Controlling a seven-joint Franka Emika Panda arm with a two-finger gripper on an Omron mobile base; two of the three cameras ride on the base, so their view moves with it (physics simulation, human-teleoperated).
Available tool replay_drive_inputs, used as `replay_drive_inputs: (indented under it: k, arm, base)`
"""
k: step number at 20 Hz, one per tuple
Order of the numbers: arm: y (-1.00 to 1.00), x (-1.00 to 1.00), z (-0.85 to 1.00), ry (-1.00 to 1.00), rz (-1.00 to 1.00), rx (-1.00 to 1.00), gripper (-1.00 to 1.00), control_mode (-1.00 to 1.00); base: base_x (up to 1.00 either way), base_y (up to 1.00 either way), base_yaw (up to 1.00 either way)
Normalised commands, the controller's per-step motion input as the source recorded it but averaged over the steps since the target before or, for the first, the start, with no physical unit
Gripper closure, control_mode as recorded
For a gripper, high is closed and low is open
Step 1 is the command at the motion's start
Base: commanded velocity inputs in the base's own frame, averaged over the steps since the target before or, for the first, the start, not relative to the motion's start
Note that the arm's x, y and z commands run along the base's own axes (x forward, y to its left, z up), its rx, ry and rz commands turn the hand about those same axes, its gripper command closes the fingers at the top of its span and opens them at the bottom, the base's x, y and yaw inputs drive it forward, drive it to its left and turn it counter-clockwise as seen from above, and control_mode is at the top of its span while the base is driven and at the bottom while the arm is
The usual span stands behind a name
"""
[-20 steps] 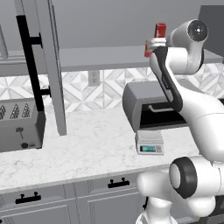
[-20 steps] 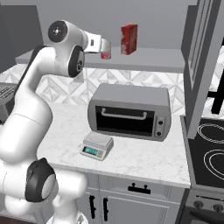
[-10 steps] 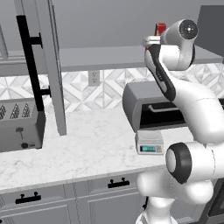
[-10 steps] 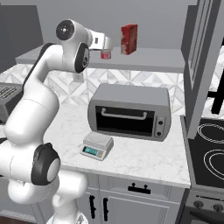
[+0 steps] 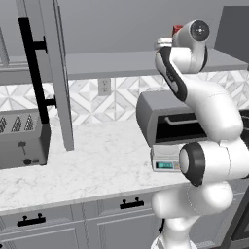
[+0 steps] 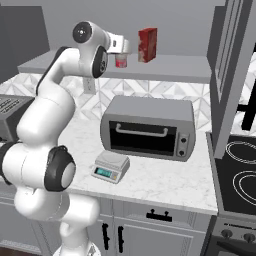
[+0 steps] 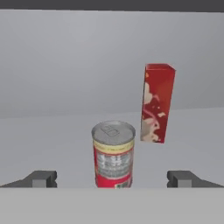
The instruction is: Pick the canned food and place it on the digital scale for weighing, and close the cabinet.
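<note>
Zero steps done: jaws apart, still short of small red-labelled can [image 7: 113, 154] on shelf; flat grey scale [image 6: 110, 166] bare, cabinet door [image 5: 54, 73] open.

Canned food [image 7: 113, 154] upright on shelf; digital scale [image 6: 110, 166] on counter; cabinet [image 5: 52, 73] door apparently open.

The canned food [image 7: 113, 154] has a dull metal lid and a printed paper-like label. The red box [image 7: 156, 103] looks like matt card. Worktop [image 5: 97, 160] — polished, veined marble; toaster oven [image 6: 148, 127] — brushed grey metal.
</note>
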Motion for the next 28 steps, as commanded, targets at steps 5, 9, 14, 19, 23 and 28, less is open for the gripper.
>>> replay_drive_inputs:
  k: [5, 9, 14, 19, 23, 28]
  arm:
    - [0.0, 0.41, -0.04, 0.0, 0.0, 0.0, -1.0, -1.0]
    - [-0.02, 0.4, -0.2, 0.0, 0.0, 0.0, -1.0, -1.0]
    - [-0.13, 0.14, -0.24, 0.0, 0.0, 0.0, -1.0, -1.0]
    - [-0.02, 0.21, -0.22, 0.0, 0.0, 0.0, -1.0, -1.0]
    - [0.0, 0.24, -0.1, 0.0, 0.0, 0.0, 1.0, -1.0]
    - [-0.01, 0.2, -0.03, 0.0, 0.0, 0.0, 1.0, -1.0]
  base:
    - [0.0, 0.0, 0.0]
    - [0.0, 0.0, 0.0]
    - [0.0, 0.0, 0.0]
    - [0.0, 0.0, 0.0]
    - [0.0, 0.0, 0.0]
    - [0.0, 0.0, 0.0]
